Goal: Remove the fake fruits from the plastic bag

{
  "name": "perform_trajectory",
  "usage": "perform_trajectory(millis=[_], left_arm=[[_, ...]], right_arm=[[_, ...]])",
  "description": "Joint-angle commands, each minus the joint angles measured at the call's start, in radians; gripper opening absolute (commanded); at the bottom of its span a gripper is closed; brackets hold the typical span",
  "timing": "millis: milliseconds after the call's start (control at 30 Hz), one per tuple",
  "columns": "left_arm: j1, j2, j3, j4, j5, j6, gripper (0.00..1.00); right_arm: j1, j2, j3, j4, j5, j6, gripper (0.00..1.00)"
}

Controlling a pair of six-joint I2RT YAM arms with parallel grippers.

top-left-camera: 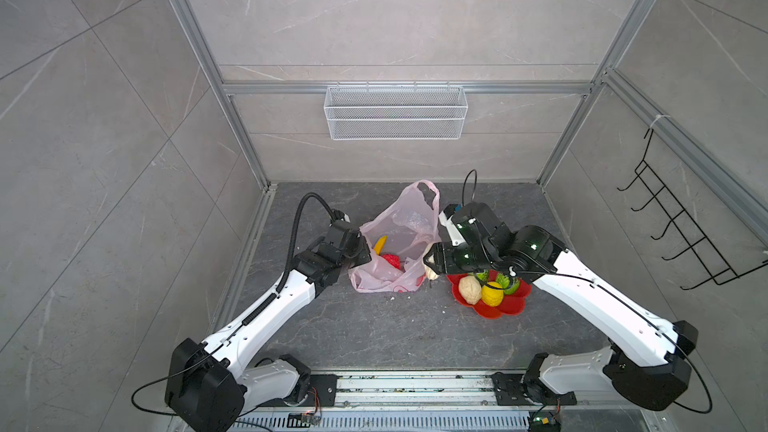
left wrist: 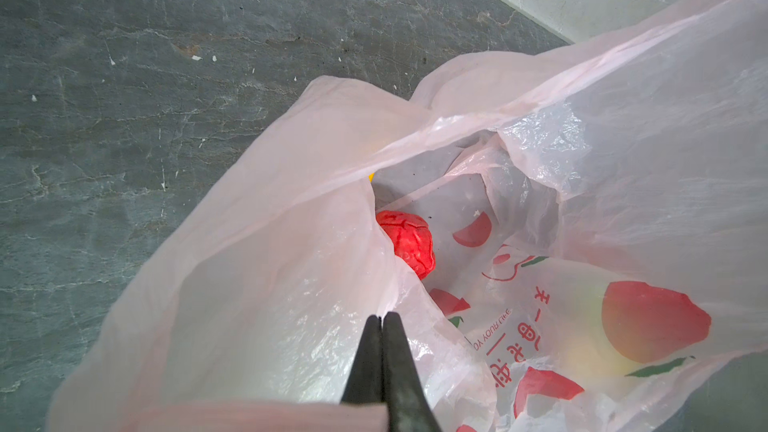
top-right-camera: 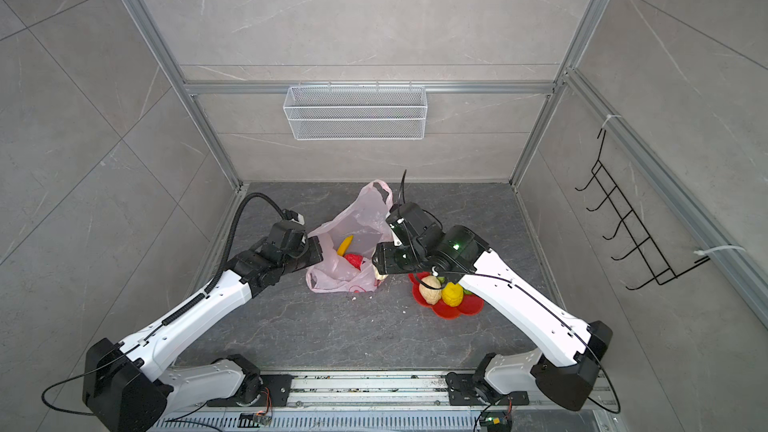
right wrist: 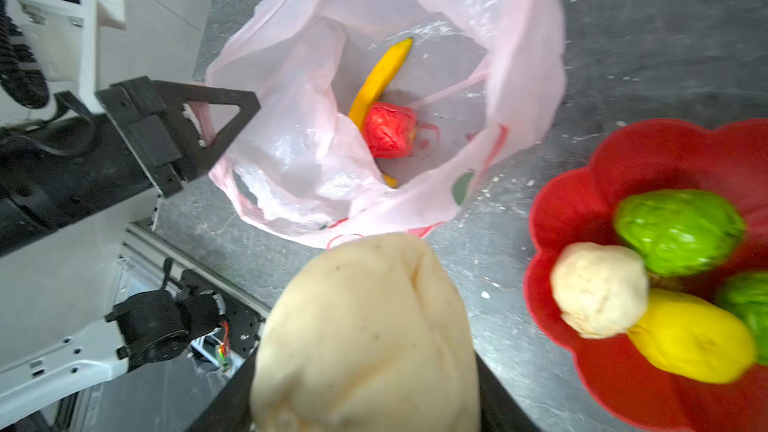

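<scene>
The pale-pink plastic bag [top-left-camera: 399, 222] lies open on the dark floor, between my two arms in both top views. Inside it lie a yellow banana [right wrist: 382, 72] and a red lumpy fruit [right wrist: 390, 130], also seen in the left wrist view [left wrist: 409, 241]. My left gripper [left wrist: 381, 317] is shut on the bag's rim at its left side [top-left-camera: 365, 253]. My right gripper [top-left-camera: 428, 261] is shut on a cream fruit [right wrist: 365, 334], just outside the bag's right edge and above the floor. That fruit hides the right gripper's fingertips.
A red flower-shaped dish [top-left-camera: 498, 309] sits right of the bag, holding a cream fruit [top-left-camera: 469, 289], a yellow one [top-left-camera: 492, 293] and green ones [top-left-camera: 509, 282]. A white wire basket [top-left-camera: 395, 112] hangs on the back wall. A black hook rack [top-left-camera: 681, 234] hangs on the right wall.
</scene>
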Motion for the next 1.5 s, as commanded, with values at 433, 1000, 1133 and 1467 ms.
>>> perform_trajectory(millis=[433,1000,1133,1467], left_arm=[[0.053,-0.010,0.048,-0.060,-0.017,0.037,0.00],[0.096,-0.036,0.012,-0.053,0.038,0.029,0.00],[0.096,-0.039,0.008,-0.046,0.053,0.023,0.00],[0.096,-0.040,0.003,-0.044,0.063,0.018,0.00]], right_arm=[[-0.271,-0.134,-0.159,-0.182,0.173,-0.111,0.38],[-0.562,0.145,-0.219,-0.021,0.087,-0.251,0.37],[-0.621,0.219,-0.194,0.004,0.084,-0.266,0.37],[-0.683,0.349,-0.156,0.051,0.094,-0.269,0.37]])
